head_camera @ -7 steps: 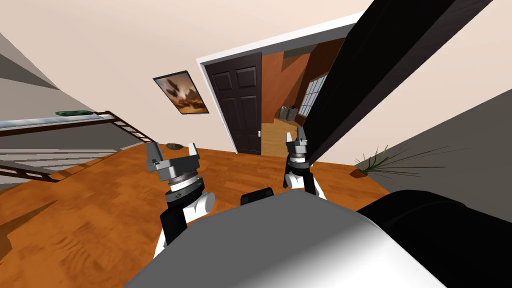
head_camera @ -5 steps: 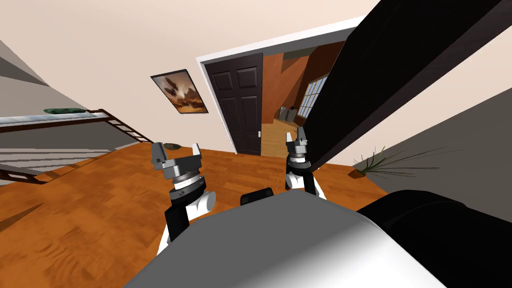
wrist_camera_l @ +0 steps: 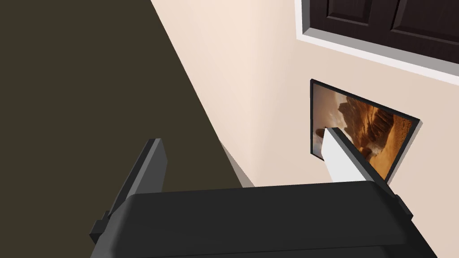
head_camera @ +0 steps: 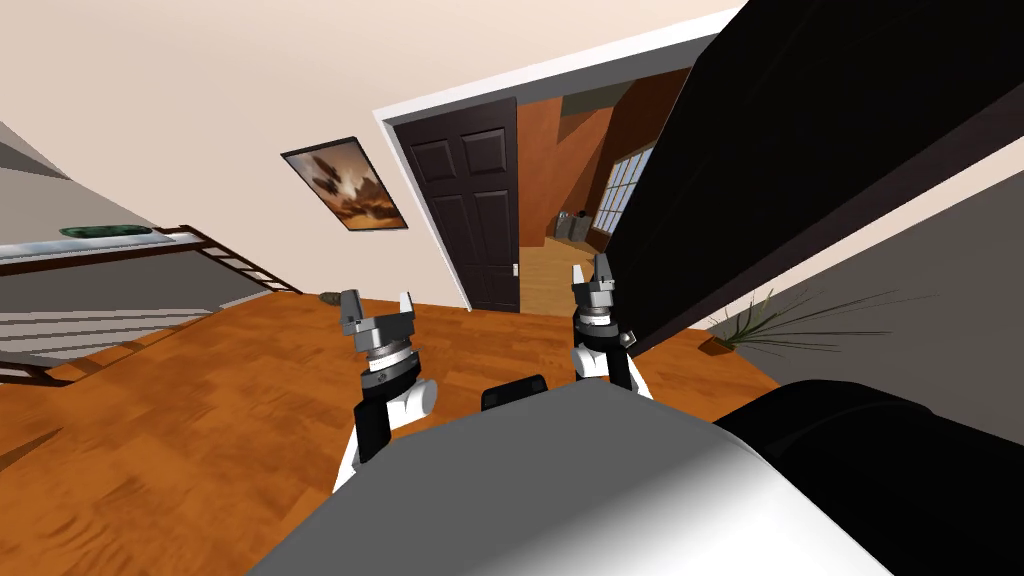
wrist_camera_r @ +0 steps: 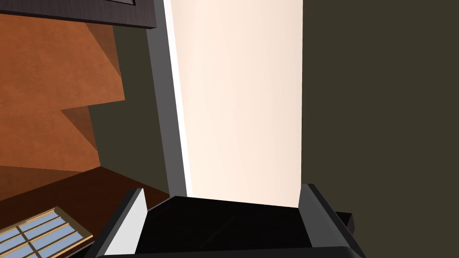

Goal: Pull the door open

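Note:
A big dark door leaf (head_camera: 800, 140) stands swung out toward me on the right of the head view, its lower edge close to my right gripper (head_camera: 592, 270). That gripper is open beside the leaf's edge, holding nothing; in its wrist view (wrist_camera_r: 224, 201) the fingers stand apart before a cream wall and a white door frame (wrist_camera_r: 157, 112). A second dark panelled leaf (head_camera: 465, 210) with a pale handle (head_camera: 515, 268) stands at the far side of the doorway (head_camera: 560, 230). My left gripper (head_camera: 378, 305) hangs open over the floor, empty (wrist_camera_l: 244, 156).
Through the doorway lies an orange-walled room with a window (head_camera: 620, 190). A framed picture (head_camera: 345, 185) hangs left of the frame. A dark railing (head_camera: 230, 255) runs along the left. A potted plant (head_camera: 745, 325) stands on the wood floor at the right.
The near dark leaf has swung further toward me and takes up more of the picture. My left gripper has moved in toward the middle and turned. The right gripper holds its place.

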Controlling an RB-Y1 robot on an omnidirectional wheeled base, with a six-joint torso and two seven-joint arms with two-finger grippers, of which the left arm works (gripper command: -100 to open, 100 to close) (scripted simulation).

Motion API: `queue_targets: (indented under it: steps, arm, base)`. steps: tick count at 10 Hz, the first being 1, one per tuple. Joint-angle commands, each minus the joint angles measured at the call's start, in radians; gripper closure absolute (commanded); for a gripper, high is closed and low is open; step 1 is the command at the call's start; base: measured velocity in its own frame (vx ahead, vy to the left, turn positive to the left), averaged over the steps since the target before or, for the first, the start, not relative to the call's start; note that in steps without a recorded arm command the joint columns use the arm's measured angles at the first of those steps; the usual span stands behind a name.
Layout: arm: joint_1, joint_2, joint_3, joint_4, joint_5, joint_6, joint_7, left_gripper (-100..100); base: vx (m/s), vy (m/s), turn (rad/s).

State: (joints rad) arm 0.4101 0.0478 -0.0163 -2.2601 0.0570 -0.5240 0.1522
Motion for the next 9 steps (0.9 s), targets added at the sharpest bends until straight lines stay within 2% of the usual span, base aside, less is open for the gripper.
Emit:
queue_targets:
  steps: [1,9]
  arm:
    - [-0.020,0.003,0.000,0.037,0.000,-0.003,-0.004,-100]
    - [-0.094,0.022,-0.007,0.242,0.004,-0.038,-0.021,-100]
  base:
    - [0.085,-0.017,-0.038]
    - [0.092,-0.028,-0.047]
